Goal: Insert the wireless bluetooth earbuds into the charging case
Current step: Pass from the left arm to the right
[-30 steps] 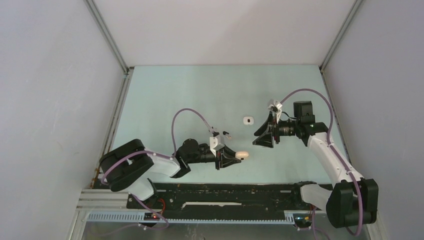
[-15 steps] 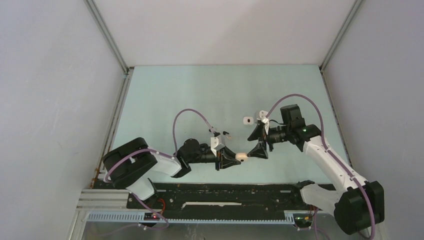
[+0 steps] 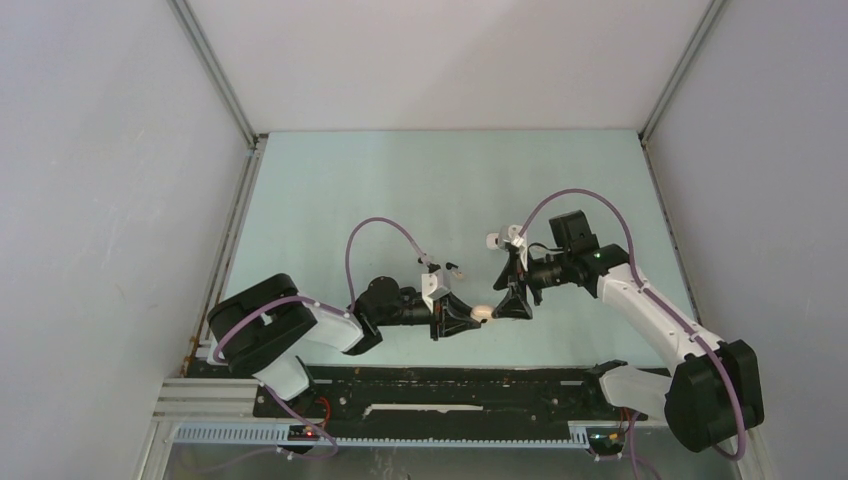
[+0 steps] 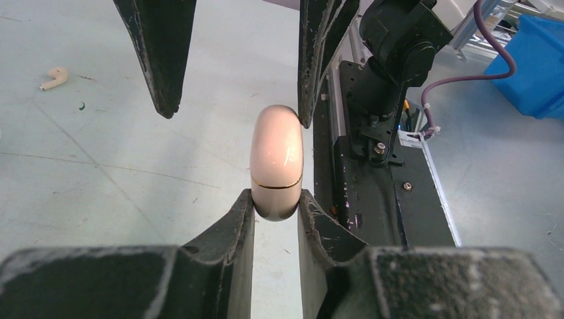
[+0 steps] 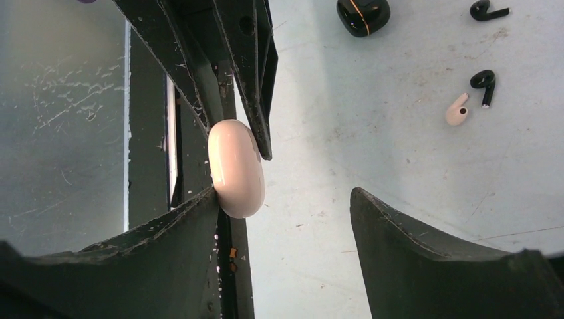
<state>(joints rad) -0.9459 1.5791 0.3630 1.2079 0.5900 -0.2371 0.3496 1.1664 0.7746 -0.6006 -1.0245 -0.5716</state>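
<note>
Now the right arm has brought the right gripper (image 5: 284, 199) up to the case (image 4: 276, 159), where a second ago it stood a little apart. Its jaws are spread wide. One finger (image 5: 166, 246) touches the side of the case and the other stands clear of it, so the case sits off-centre in the gap.

The left gripper (image 4: 276, 203) has barely moved. It pinches the lid end of the case and holds it out well above the table, with the larger base end pointing at the right gripper. The seam shows as a thin closed line, so the lid looks shut.

The arrival probably means that the right gripper is about to take a second hold, while the left steadies the lid end. Nothing is in the case yet. A beige earbud (image 5: 457, 109) and the black earbuds (image 5: 487, 83) lie loose on the table beyond it, near a black case (image 5: 362, 14). The lopsided contact could push the case askew in the left pinch.
</note>
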